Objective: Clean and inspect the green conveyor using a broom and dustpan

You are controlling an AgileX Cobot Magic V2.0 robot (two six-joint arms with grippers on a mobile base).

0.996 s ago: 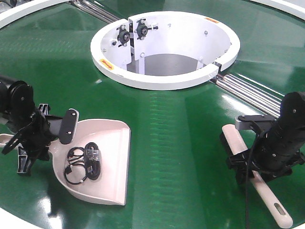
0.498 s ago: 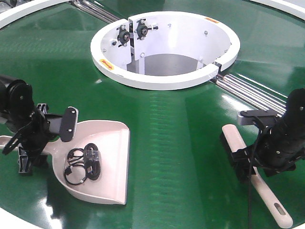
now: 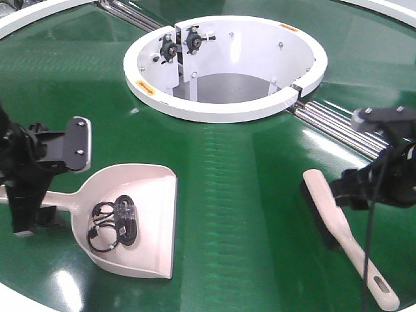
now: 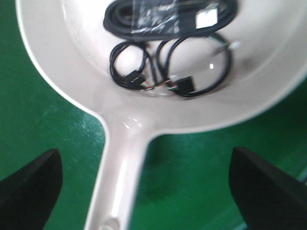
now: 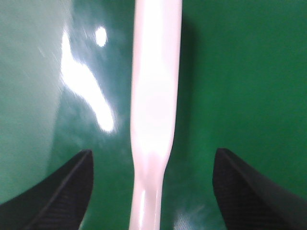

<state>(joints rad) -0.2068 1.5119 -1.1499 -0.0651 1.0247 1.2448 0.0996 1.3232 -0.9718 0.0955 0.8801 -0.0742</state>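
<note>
Broom point(image 3: 335, 220) lies free between right tool's point(image 5: 153, 191) spread fingers.

In the front view the dustpan point(image 3: 140, 224) handle's end is hidden behind the left end effector point(image 3: 39, 175), and the right end effector point(image 3: 383, 185) runs off the frame's edge. Both wrist views are blurred: the broom point(image 5: 153, 110) is cut off top and bottom, and the black cables point(image 4: 168, 52) in the dustpan are cropped above.

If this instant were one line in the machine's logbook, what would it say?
left hand: open above dustpan handle | right hand: open over broom | dustpan: holds black cables | both tools lie on green conveyor
</note>
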